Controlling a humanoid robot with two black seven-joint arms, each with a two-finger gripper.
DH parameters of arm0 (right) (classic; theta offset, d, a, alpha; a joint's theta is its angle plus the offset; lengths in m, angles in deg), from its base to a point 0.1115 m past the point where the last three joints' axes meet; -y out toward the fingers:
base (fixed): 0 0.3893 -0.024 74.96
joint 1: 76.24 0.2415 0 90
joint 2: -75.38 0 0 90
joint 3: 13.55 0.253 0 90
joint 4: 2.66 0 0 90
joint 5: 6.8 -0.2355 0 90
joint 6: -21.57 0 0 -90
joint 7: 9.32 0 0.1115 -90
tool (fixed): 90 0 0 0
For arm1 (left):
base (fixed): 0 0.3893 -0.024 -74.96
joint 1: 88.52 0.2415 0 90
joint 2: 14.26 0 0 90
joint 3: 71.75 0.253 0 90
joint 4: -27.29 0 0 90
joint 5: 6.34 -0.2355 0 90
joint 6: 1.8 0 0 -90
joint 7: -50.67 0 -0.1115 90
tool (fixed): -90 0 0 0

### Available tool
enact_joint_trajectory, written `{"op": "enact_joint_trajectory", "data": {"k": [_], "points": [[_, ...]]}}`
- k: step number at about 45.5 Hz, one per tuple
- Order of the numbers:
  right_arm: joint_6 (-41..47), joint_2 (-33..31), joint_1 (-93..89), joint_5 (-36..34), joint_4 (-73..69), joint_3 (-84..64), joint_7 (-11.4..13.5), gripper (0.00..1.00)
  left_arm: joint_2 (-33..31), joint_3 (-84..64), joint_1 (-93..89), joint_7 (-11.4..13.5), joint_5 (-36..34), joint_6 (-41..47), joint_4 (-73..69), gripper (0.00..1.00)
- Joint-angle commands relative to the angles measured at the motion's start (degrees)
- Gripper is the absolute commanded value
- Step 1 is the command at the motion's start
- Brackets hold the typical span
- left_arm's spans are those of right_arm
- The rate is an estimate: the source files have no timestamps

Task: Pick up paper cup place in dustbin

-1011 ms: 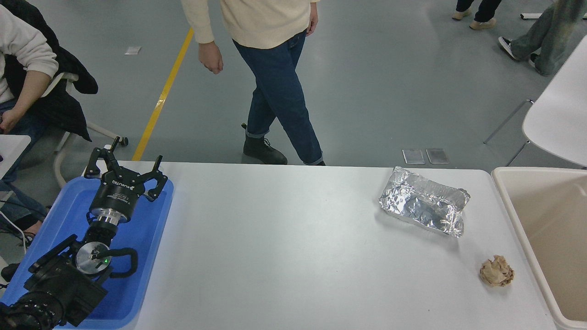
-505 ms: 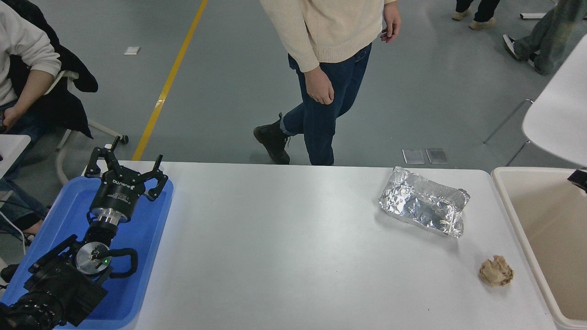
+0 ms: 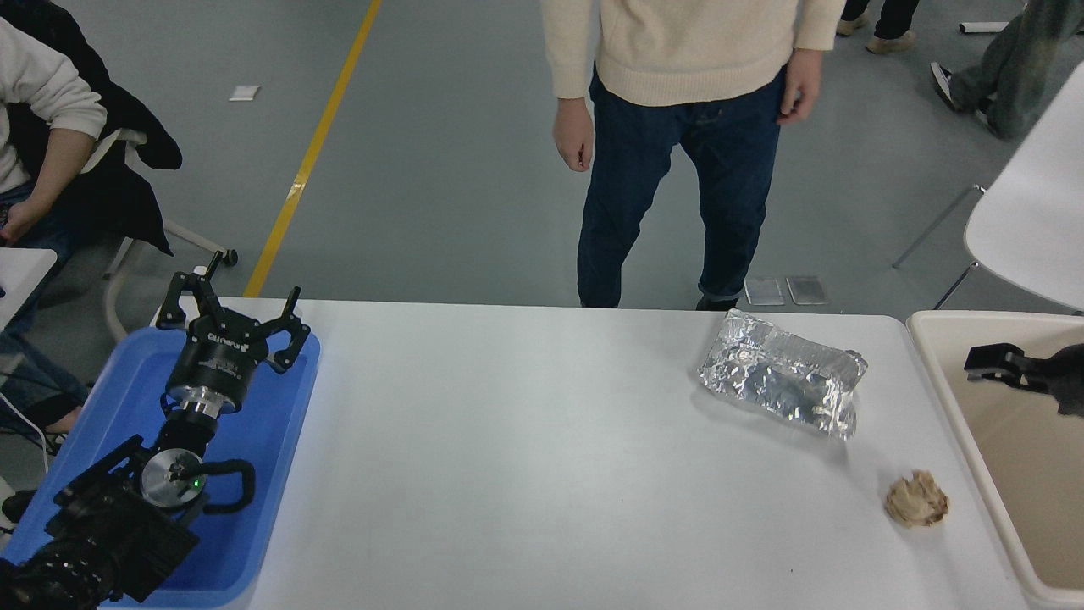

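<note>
**Right arm reaches in over the dustbin, no cup in sight**

Since half a second ago, more of the right arm has slid in from the right edge, and the person across the desk has turned to face the desk.

Going left to right: the left gripper [image 3: 227, 318] sits parked over the blue tray [image 3: 279, 424], its fingers spread and holding nothing. Far to its right on the desk [image 3: 508, 457] lie the foil tray [image 3: 783, 383] and the brown paper ball [image 3: 916, 500]. Just right of those, the right gripper [image 3: 987, 362] hangs above the dustbin [image 3: 936, 373]; I cannot tell whether it is spread or closed.

The paper cup is nowhere visible, on the desk or in the bin's visible part. I judge it is either already dropped or hidden.
</note>
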Motion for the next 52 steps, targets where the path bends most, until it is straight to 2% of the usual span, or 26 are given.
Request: {"op": "enact_joint_trajectory", "data": {"k": [1,5,10,24,34,52], "points": [[22.80,6.78,13.76,0.11,-4.53,-9.25,0.08,1.00,0.06,0.00,0.09,0.15,0.09,0.08,0.01,1.00],[28.53,7.40,17.28,0.02,-5.31,-8.64,0.08,1.00,0.06,0.00,0.09,0.15,0.09,0.08,0.01,1.00],[28.53,8.89,22.73,-0.24,-8.04,-6.09,0.08,1.00,0.15,0.00,0.18,0.23,0.09,0.08,0.01,1.00],[28.53,19.26,32.23,-0.15,-12.44,-3.46,0.08,1.00,0.15,0.00,0.18,0.23,0.09,0.08,0.01,1.00],[28.53,20.84,34.16,-0.51,-12.61,-1.35,0.08,1.00,0.15,0.00,0.18,0.23,0.09,0.08,0.01,1.00],[28.53,19.97,35.30,-0.59,-12.00,-0.38,0.08,1.00,0.15,0.00,0.09,0.15,0.09,0.08,0.01,1.00]]}}
